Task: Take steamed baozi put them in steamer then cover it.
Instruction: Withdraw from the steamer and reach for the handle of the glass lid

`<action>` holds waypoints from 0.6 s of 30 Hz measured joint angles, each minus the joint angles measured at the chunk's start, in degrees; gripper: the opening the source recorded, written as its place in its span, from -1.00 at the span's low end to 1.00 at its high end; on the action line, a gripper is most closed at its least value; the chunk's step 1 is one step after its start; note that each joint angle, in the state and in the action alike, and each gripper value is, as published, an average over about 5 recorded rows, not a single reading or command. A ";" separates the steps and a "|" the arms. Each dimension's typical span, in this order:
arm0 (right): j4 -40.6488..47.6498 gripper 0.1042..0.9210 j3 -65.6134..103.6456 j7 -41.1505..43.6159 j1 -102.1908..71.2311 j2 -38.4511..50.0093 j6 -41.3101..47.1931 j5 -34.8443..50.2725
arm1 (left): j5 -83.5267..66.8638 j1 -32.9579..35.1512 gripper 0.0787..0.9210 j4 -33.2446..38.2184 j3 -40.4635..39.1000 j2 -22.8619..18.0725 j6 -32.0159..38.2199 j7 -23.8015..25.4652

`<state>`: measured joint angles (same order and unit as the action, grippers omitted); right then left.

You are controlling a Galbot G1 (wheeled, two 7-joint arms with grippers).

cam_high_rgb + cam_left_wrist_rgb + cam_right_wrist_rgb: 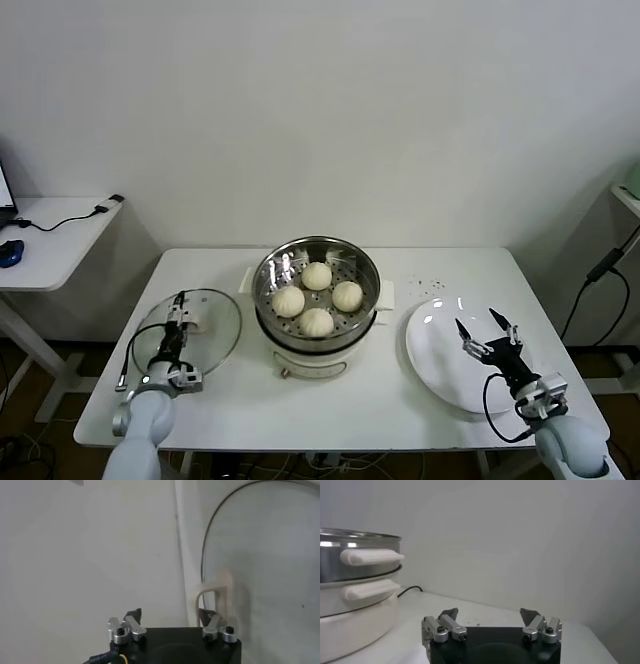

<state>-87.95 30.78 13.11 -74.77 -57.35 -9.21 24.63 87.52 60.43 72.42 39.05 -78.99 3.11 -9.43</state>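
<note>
Four steamed baozi (317, 297) sat inside the steamer (316, 268), clustered on its perforated floor, with the pot uncovered. The steamer stood at the middle of a white table (300, 400), on its cream base with side handles (371, 556). The cover (212, 330) lay flat on the table to the robot's left of the steamer, well apart from the pot's rim, its cream handle (216, 596) upright near the lid's middle. A white plate (435, 345) rested on the table on the steamer's other side, bare.

The table stood against a plain pale wall. A second white desk (55, 240) stood off to the robot's left with a blue mouse (10, 252) and a black cable (70, 218) on it. Another dark cable (600, 270) hung near the wall on the right.

The left gripper (178, 318) was low over the cover, right at the handle, with its jaws spread beside it; the left wrist view showed the handle at the right fingertip, and contact could not be told. The right gripper (487, 332) hovered over the plate with its fingers (449, 615) spread wide, holding nothing, and pointed away from the robot toward the wall.
</note>
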 measured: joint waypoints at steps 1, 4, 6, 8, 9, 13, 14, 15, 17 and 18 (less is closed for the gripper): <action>0.12 0.76 0.00 0.08 0.03 -0.09 -0.08 -0.18 | -0.09 -0.07 0.42 -0.18 0.01 0.04 0.03 0.01; 0.47 0.76 -0.01 0.31 0.12 -0.31 -0.34 -0.78 | -0.50 -0.21 0.21 -0.56 0.02 0.13 0.17 0.16; 0.72 0.76 -0.01 0.46 0.16 -0.43 -0.52 -1.18 | -0.83 -0.23 0.09 -0.70 0.00 0.16 0.28 0.33; 0.94 0.76 -0.01 0.57 0.21 -0.53 -0.66 -1.55 | -1.16 -0.22 -0.06 -0.81 -0.03 0.17 0.36 0.43; 1.05 0.76 -0.03 0.60 0.26 -0.55 -0.70 -1.73 | -1.34 -0.21 -0.12 -0.85 -0.06 0.17 0.39 0.44; 1.28 0.76 -0.29 0.64 0.62 -0.41 -0.75 -2.32 | -2.15 -0.07 -0.41 -0.85 -0.19 0.17 0.39 0.41; 1.31 0.76 -0.37 0.64 0.74 -0.36 -0.75 -2.40 | -2.38 -0.02 -0.47 -0.81 -0.20 0.19 0.40 0.39; 1.34 0.76 -0.46 0.64 0.87 -0.29 -0.75 -2.46 | -2.61 0.04 -0.53 -0.73 -0.22 0.24 0.39 0.38; 1.46 0.76 -0.59 0.64 1.09 -0.14 -0.76 -2.56 | -3.10 0.22 -0.67 -0.44 -0.32 0.41 0.37 0.36; 1.56 0.76 -0.65 0.65 1.20 -0.04 -0.77 -2.61 | -3.36 0.34 -0.73 -0.24 -0.40 0.54 0.34 0.37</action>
<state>-86.40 30.12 13.75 -73.57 -57.39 -9.98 22.02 84.17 60.77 72.18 38.65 -78.46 3.44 -9.06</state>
